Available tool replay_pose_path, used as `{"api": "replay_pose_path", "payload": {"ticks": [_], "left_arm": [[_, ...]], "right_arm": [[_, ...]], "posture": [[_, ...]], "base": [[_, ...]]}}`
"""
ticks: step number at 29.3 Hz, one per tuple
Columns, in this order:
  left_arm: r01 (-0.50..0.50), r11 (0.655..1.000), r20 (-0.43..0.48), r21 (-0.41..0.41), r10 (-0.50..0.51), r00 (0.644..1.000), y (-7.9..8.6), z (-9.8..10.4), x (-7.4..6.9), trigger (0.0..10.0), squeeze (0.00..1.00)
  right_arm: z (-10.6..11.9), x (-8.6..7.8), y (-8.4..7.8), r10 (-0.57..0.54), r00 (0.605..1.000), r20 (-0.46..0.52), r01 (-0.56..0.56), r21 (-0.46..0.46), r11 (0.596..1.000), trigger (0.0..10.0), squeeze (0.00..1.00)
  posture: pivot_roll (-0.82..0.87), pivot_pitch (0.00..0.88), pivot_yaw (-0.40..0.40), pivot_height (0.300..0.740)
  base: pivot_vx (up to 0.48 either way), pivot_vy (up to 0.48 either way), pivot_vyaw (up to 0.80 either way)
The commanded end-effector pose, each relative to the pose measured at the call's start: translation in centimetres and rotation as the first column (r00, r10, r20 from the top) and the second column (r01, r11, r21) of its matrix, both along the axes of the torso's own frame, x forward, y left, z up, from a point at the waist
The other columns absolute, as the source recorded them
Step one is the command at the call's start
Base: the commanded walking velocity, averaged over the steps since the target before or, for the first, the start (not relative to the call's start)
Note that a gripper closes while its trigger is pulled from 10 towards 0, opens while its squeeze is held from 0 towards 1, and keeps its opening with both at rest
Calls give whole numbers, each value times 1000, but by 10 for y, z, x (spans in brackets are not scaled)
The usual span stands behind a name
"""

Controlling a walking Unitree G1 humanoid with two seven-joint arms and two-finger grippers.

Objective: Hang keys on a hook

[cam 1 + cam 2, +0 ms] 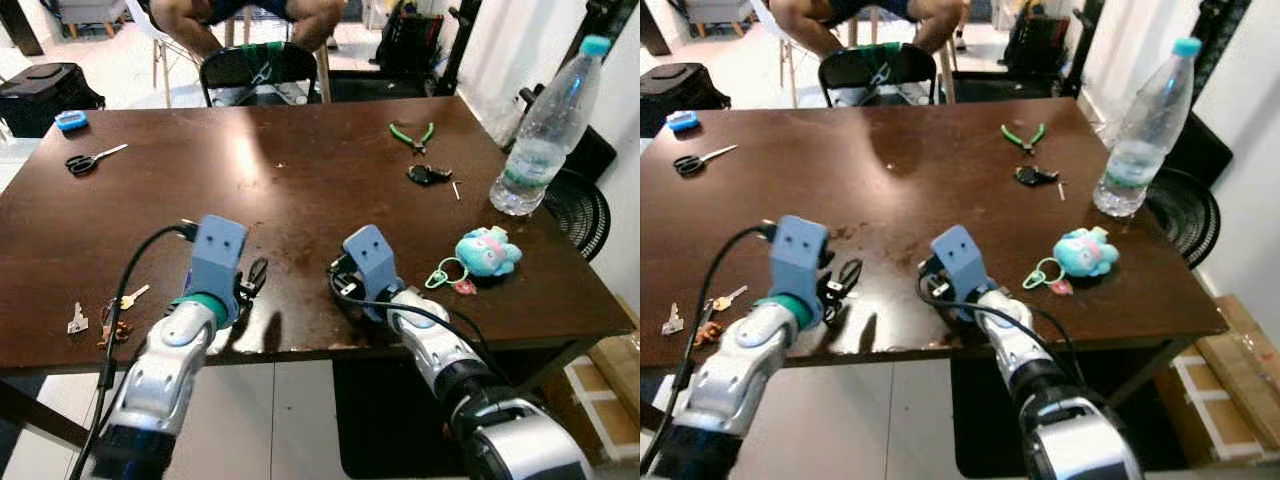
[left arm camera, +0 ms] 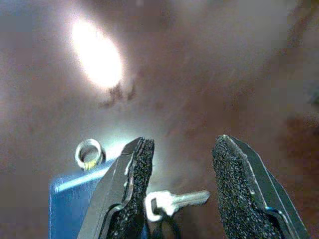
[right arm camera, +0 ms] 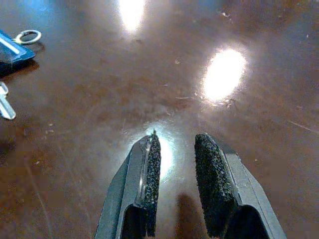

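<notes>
A near-empty capped water bottle (image 1: pixel 545 130) stands on the table (image 1: pixel 300 180); left gripper (image 2: pixel 182 186) and right gripper (image 3: pixel 177 172) hover released.

Silver arms, blue wrist housings, black cables.

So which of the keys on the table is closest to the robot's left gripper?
The silver key lying on the dark wooden table between the left gripper's open fingers; the keys with the gold one lie apart near the table's left edge.
</notes>
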State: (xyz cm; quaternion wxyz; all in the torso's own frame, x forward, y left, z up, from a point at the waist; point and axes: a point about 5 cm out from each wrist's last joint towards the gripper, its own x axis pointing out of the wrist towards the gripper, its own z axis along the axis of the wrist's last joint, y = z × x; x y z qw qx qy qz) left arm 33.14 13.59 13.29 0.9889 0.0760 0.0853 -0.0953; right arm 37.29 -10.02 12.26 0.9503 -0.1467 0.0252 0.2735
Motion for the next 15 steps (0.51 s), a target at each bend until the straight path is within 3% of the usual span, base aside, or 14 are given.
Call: {"api": "replay_pose_path", "payload": {"ticks": [1, 6, 8, 15], "left_arm": [[-17, 1000, -46, 3, 17, 999, 4, -9, -1, 10000, 0], [-30, 999, -91, -44, 26, 996, 7, -10, -2, 10000, 0], [-74, 991, -150, -114, 57, 987, 14, -16, -5, 10000, 0], [-114, 986, -186, -126, 89, 978, 27, -23, -10, 10000, 0]], "right_arm": [[-4, -1, -1, -8, 1000, -17, 9, 16, 1000, 10000, 0], [-5, -1, -2, -12, 1000, -16, 12, 22, 1000, 10000, 0], [-4, -1, 0, -10, 1000, -14, 10, 27, 1000, 10000, 0], [-3, -1, 1, -7, 1000, -9, 7, 36, 999, 10000, 0]], "posture": [[-13, 64, 100, 740], [-7, 62, 103, 740], [-5, 64, 105, 740], [4, 67, 105, 740]], "base": [[0, 0, 0], [0, 0, 0], [0, 0, 0], [0, 0, 0]]}}
